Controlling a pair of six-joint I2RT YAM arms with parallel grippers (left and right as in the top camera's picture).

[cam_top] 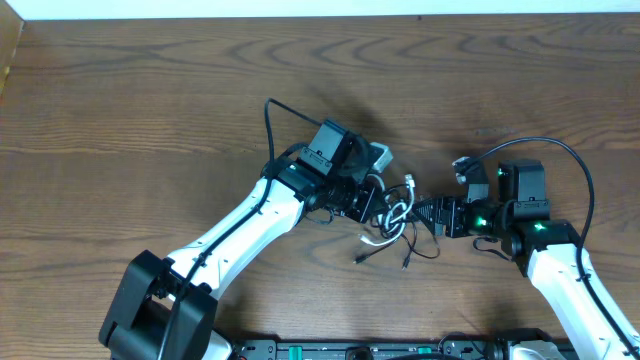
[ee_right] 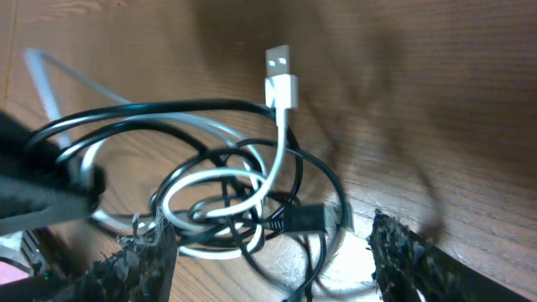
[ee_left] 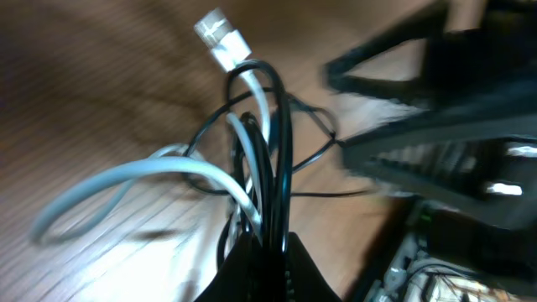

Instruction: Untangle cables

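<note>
1. Overhead: the cables [cam_top: 395,222] hang knotted above the table [cam_top: 150,100] between left gripper [cam_top: 378,203] and right gripper [cam_top: 425,215]; pulling apart looks barely begun
2. Left wrist: left jaws closed, pinching both strands together
3. Right wrist: right jaws gape wide around the loops (holding nothing); next, clamp one strand

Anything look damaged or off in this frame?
Yes: finger pads on the right hand look ragged and frayed along their edges, like worn padding. Black cable and white cable are looped together, expected here.
</note>
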